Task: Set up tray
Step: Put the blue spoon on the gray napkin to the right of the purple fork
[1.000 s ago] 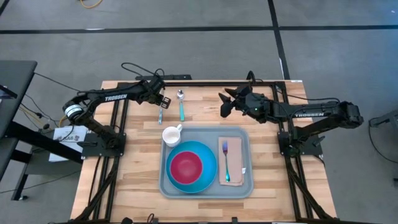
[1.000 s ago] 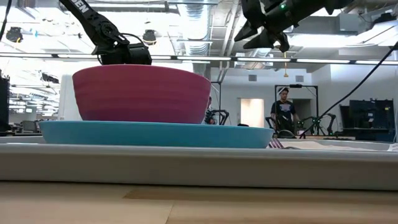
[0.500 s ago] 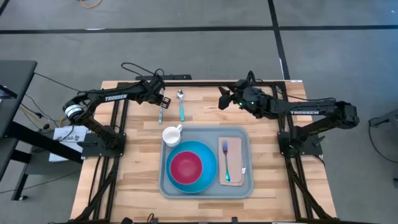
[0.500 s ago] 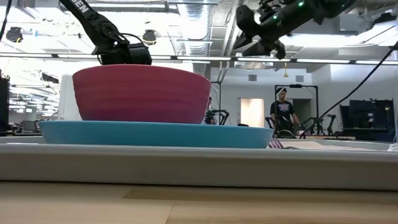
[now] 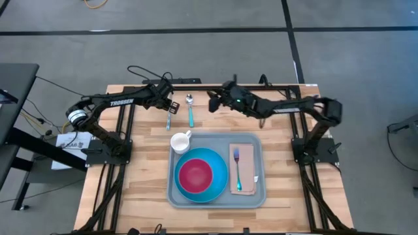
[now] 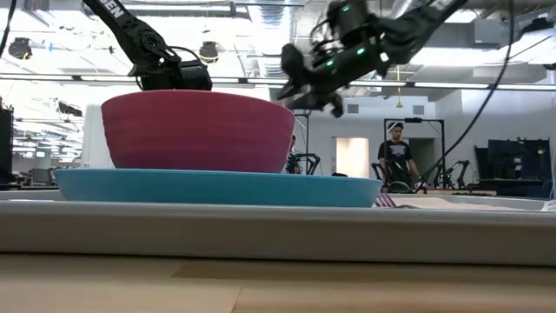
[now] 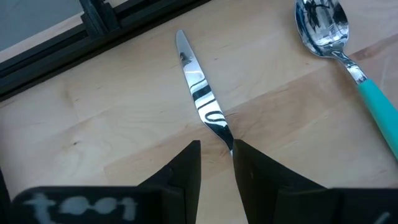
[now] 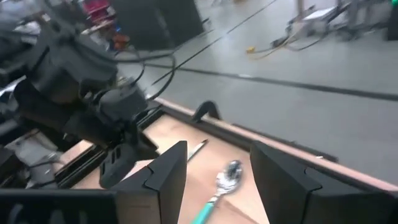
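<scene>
You see the tray point(image 5: 217, 194) lying flat on the near half of the wooden table point(image 5: 144, 189). It carries a blue plate point(image 5: 219, 166) with a red bowl point(image 5: 195, 176) on it, a white cup point(image 5: 180, 141) in its far left corner, and a tan napkin point(image 5: 249, 156) with a fork point(image 5: 238, 167) laid on top.

Your left gripper point(image 5: 171, 105) sits low at the far edge of the table, fingers point(image 7: 186, 171) partly open above a table knife point(image 7: 202, 102). A teal-handled spoon point(image 5: 190, 111) lies just beside the knife, on bare wood.

Your right gripper point(image 5: 214, 102) hangs above the table's far side near the spoon, fingers point(image 8: 168, 171) released and holding nothing.

A person point(image 6: 396, 156) stands in the room behind.
</scene>
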`<state>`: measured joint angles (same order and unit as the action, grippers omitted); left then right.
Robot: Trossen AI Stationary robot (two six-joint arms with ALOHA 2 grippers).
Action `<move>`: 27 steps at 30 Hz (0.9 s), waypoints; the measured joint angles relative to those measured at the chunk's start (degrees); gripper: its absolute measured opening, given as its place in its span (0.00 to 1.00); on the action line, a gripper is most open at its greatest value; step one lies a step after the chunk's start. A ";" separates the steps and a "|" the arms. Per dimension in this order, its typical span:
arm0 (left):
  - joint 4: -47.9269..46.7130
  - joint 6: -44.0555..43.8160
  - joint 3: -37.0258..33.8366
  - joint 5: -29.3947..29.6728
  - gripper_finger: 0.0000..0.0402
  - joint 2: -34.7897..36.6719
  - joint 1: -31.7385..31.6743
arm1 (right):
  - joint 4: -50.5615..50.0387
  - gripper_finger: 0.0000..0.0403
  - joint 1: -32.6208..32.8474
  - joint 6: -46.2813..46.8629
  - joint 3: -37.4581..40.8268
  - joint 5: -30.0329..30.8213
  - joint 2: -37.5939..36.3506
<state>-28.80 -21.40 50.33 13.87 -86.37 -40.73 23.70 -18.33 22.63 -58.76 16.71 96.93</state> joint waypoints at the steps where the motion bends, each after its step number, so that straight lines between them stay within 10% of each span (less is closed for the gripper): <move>1: 0.02 -0.01 0.00 0.00 0.20 0.00 0.00 | -0.01 0.42 -0.17 0.00 -1.31 -0.95 1.70; 27: 0.01 0.00 0.00 -0.02 0.20 0.00 0.00 | -0.77 0.41 0.05 -1.03 -17.22 -6.39 16.25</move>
<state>-28.78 -21.40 50.33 13.85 -86.37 -40.73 22.94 -18.28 21.60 -75.99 10.33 113.19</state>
